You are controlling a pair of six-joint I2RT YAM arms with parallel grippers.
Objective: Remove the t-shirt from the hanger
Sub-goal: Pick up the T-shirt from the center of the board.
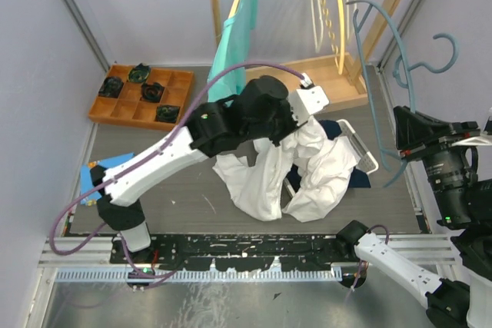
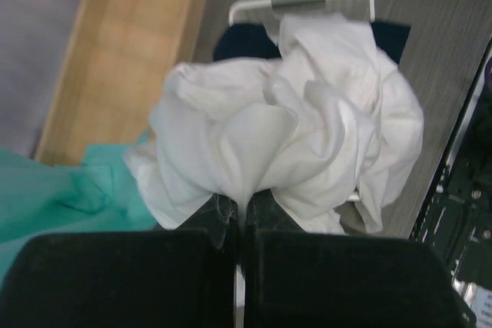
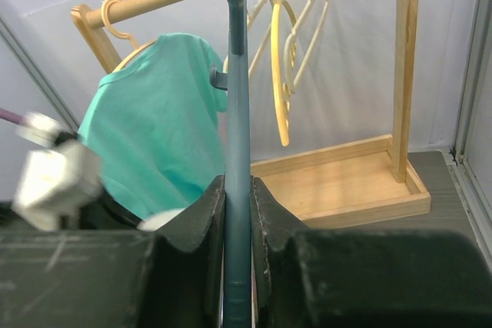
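Note:
A crumpled white t-shirt [image 1: 311,178] lies bunched at the table's middle. My left gripper [image 1: 292,130] is shut on a fold of it. In the left wrist view the fingertips [image 2: 221,213] pinch the white cloth [image 2: 292,128], with the gripper [image 2: 242,207] closed tight. My right gripper [image 1: 401,132] is raised at the right and shut on a blue-grey hanger [image 1: 457,50]. The hanger is bare and apart from the shirt. In the right wrist view the hanger's bar [image 3: 235,74] stands upright between the shut fingers of that gripper [image 3: 237,190].
A wooden rack [image 1: 338,74] at the back holds a teal t-shirt [image 1: 234,44] and empty cream hangers [image 1: 337,13]. An orange compartment tray [image 1: 104,109] sits back left. A white and grey basket and dark cloth lie under the white shirt. My right arm is at the right.

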